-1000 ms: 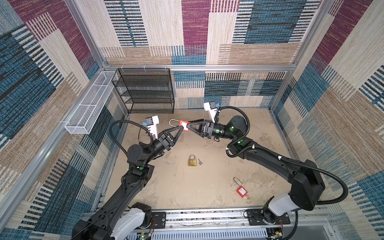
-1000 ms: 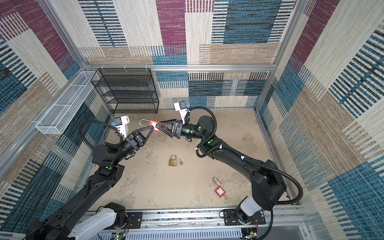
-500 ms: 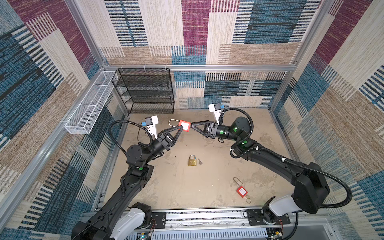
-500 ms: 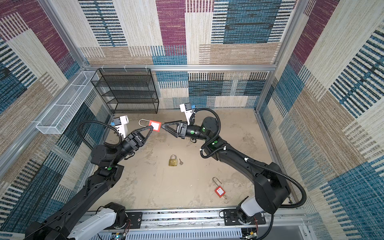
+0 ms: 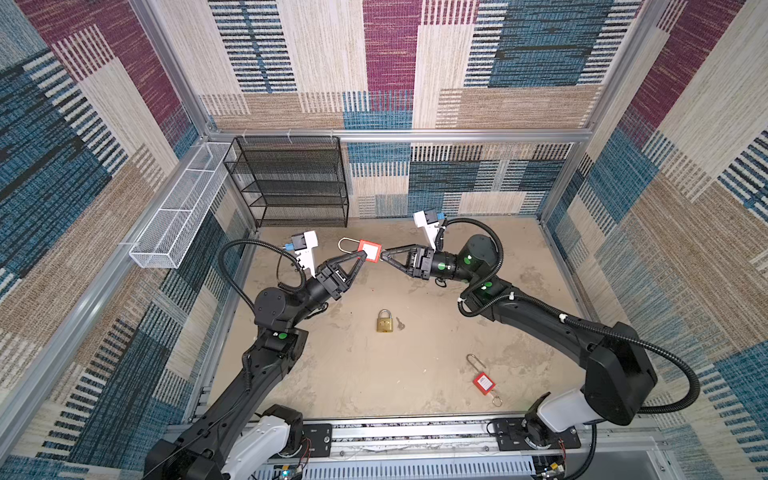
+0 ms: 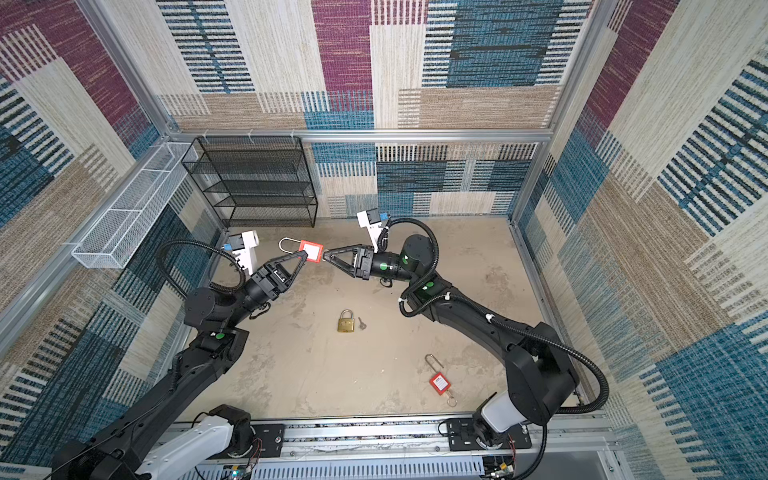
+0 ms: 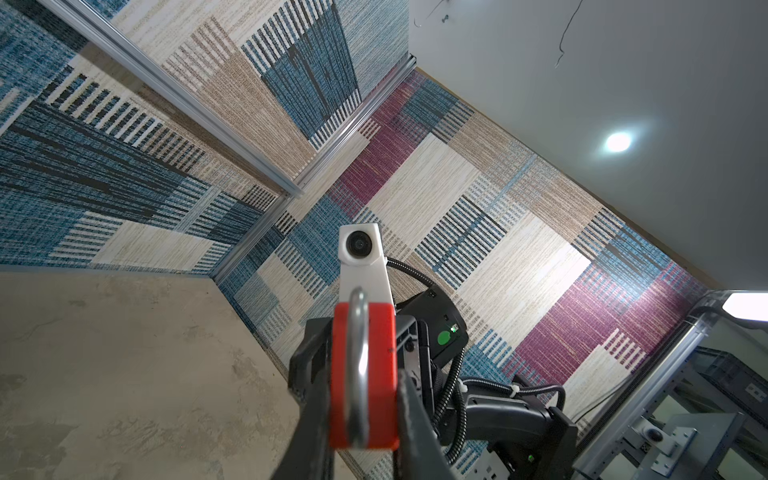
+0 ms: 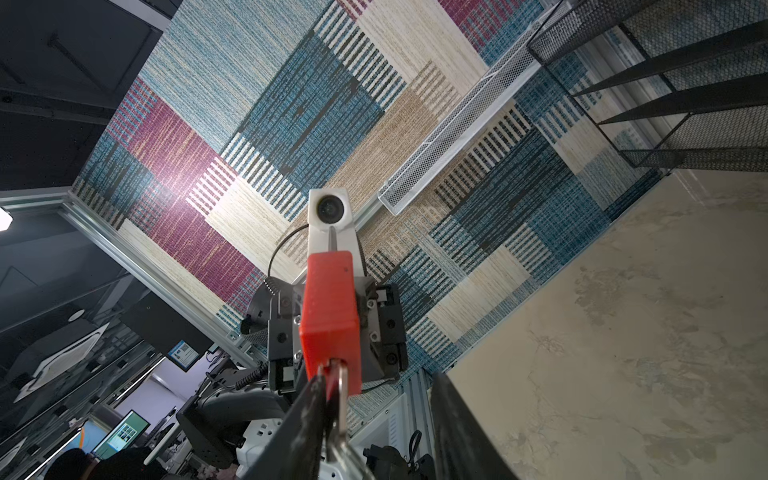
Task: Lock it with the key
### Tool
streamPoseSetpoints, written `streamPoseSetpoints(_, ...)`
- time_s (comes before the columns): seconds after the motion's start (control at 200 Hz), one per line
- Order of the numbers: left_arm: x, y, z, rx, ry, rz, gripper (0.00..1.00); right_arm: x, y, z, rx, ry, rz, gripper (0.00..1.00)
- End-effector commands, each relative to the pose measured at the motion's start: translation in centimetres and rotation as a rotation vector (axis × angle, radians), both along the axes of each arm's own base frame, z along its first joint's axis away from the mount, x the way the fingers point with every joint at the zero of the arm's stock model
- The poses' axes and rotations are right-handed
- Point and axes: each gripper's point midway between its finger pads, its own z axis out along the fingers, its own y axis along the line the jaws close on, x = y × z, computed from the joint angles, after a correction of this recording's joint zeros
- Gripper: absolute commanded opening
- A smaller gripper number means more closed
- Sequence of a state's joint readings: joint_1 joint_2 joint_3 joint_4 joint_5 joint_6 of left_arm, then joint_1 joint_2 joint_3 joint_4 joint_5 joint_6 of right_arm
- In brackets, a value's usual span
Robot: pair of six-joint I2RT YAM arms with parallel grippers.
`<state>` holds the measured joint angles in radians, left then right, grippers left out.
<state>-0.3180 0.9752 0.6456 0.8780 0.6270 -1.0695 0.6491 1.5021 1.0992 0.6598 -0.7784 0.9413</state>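
Observation:
A red padlock (image 5: 369,251) (image 6: 311,252) with a silver shackle hangs in the air above the back of the floor, and my left gripper (image 5: 362,258) (image 6: 304,258) is shut on its body. The left wrist view shows the padlock (image 7: 363,374) clamped between both fingers of the left gripper (image 7: 365,399). In the right wrist view a silver key (image 8: 338,399) with a ring sticks out of the padlock's (image 8: 330,307) underside. My right gripper (image 8: 378,382) (image 5: 384,253) stands open around the key. One finger (image 8: 303,415) touches it; the other is well apart.
A brass padlock (image 5: 385,322) lies mid-floor with a small key (image 5: 400,323) beside it. Another red padlock (image 5: 483,382) with a key ring lies front right. A black mesh shelf (image 5: 291,183) stands at the back, a white wire basket (image 5: 183,208) on the left wall.
My right gripper backed away from the red padlock, then came forward to its underside again with its jaws narrower. The left gripper has held the padlock still.

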Motion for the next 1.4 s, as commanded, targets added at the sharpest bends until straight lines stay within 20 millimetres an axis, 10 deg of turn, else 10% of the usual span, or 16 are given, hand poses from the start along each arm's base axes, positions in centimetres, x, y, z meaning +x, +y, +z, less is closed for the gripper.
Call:
streamPoseSetpoints(0.0,-0.4,0.3,1.4,-0.016,-0.063,0.013,0.0,-0.5,0.0,0.7,0.015,-0.02,0.023,0.35)
streamPoseSetpoints(0.511,1.3,1.4,0.6,-0.072,0.007,0.099,0.0,-0.6,0.5,0.6,0.02,-0.014,0.035,0.05)
streamPoseSetpoints(1.397,2.3,4.7,-1.5,-0.146,0.059,0.285,0.0,-0.2,-0.9,-1.3,0.004,0.046,-0.047,0.0)
